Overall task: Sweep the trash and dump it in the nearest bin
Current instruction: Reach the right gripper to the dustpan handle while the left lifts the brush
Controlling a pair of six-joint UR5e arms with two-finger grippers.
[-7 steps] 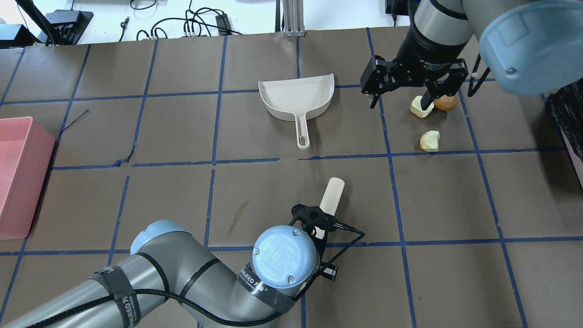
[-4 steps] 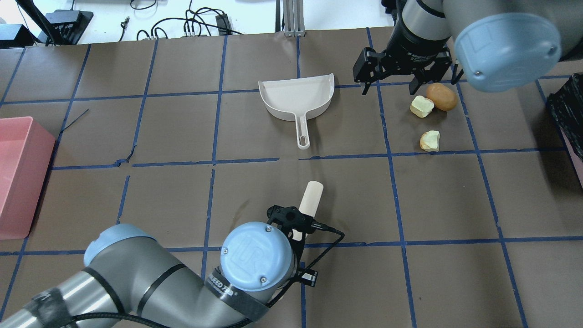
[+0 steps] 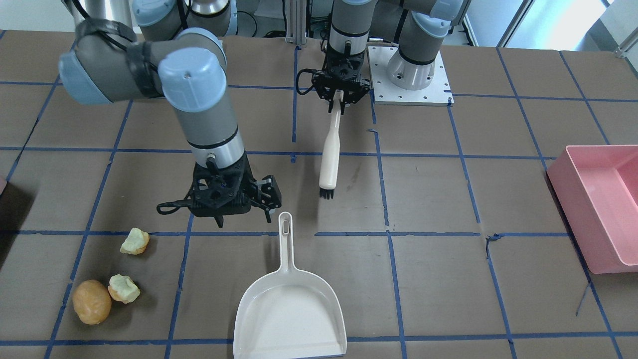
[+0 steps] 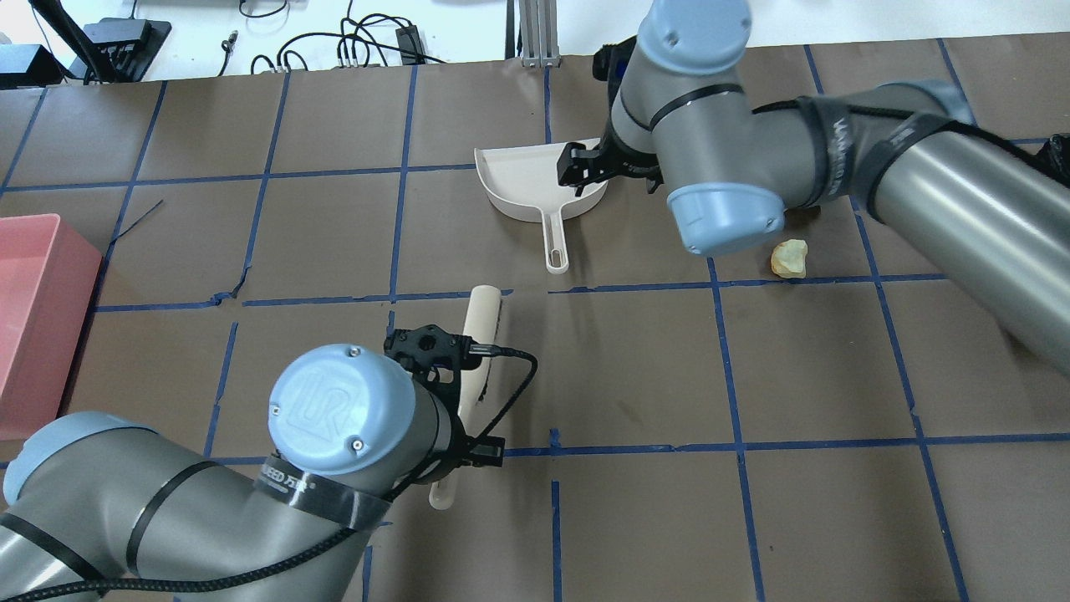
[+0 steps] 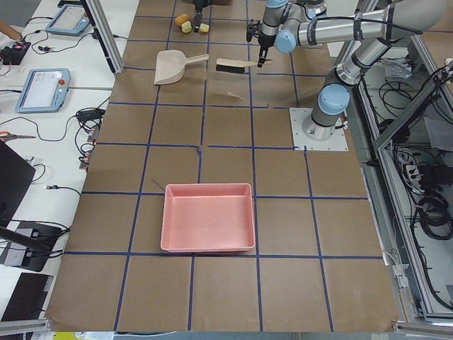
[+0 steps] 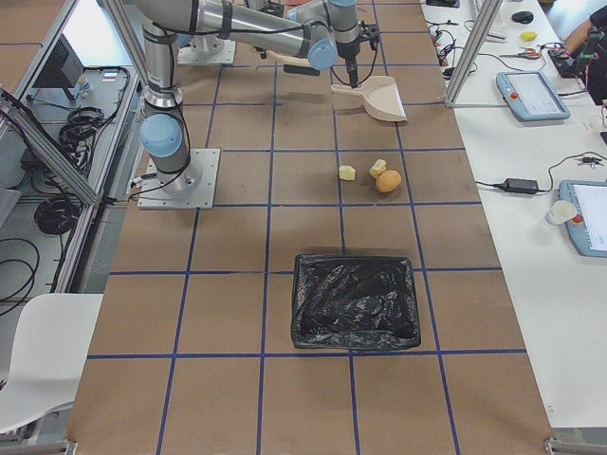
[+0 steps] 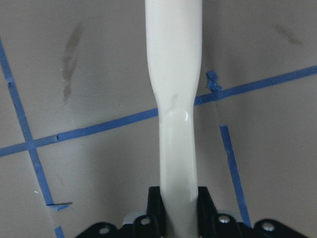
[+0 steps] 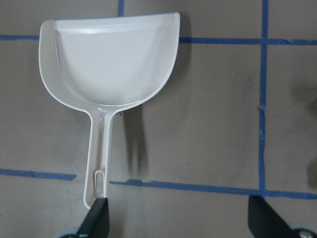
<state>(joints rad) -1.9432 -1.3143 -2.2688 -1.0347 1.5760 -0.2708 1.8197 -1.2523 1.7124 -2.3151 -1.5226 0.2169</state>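
Observation:
Three trash scraps lie together: a round golden bun (image 3: 91,301) and two pale chunks (image 3: 123,288) (image 3: 135,241); the overhead view shows only one chunk (image 4: 789,257), as my right arm covers the others. The bin (image 6: 356,300) is lined with a black bag and stands beyond them. My right gripper (image 3: 244,217) is open, high above the table, just beside the handle tip of the white dustpan (image 3: 291,309); the right wrist view shows the dustpan (image 8: 111,64) ahead of the fingers (image 8: 99,220). My left gripper (image 3: 340,97) is shut on the handle of the cream brush (image 3: 330,159), bristles off the table.
A light-pink tub (image 4: 33,318) sits at the table's left end, far from the scraps. Blue tape lines grid the brown table cover (image 4: 836,368). My right arm's wrist (image 4: 726,217) hangs over the area between dustpan and scraps.
My right arm has swung left, from above the scraps to over the dustpan's handle side. My left arm has carried the brush left and farther from me.

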